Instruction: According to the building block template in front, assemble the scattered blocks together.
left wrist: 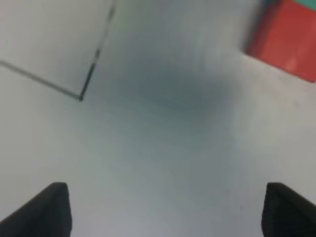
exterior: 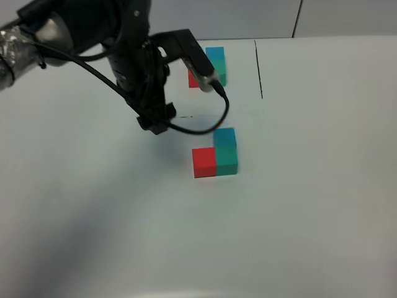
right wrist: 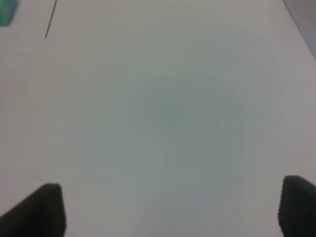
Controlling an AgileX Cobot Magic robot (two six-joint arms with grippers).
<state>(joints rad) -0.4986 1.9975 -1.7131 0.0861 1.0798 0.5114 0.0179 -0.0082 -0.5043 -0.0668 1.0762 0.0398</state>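
In the high view the scattered blocks sit together mid-table in an L: red cube [exterior: 204,162], teal-green cube [exterior: 227,161] touching its right side, sky-blue cube [exterior: 224,137] behind the teal one. The building block template [exterior: 216,62] lies at the back beside a thin black line [exterior: 258,68], partly hidden by my left arm. My left gripper [exterior: 155,121] hangs open and empty, left of the assembled cubes. The left wrist view shows its open gripper [left wrist: 168,212] over bare table, with a red cube [left wrist: 286,39] off to one side. My right gripper [right wrist: 170,210] is open and empty.
A white table [exterior: 310,217] carries everything. A black cable [exterior: 211,121] loops from the left arm above the blue cube. A drawn black corner [left wrist: 81,96] shows in the left wrist view. A teal cube edge [right wrist: 5,12] and black line [right wrist: 49,19] show in the right wrist view.
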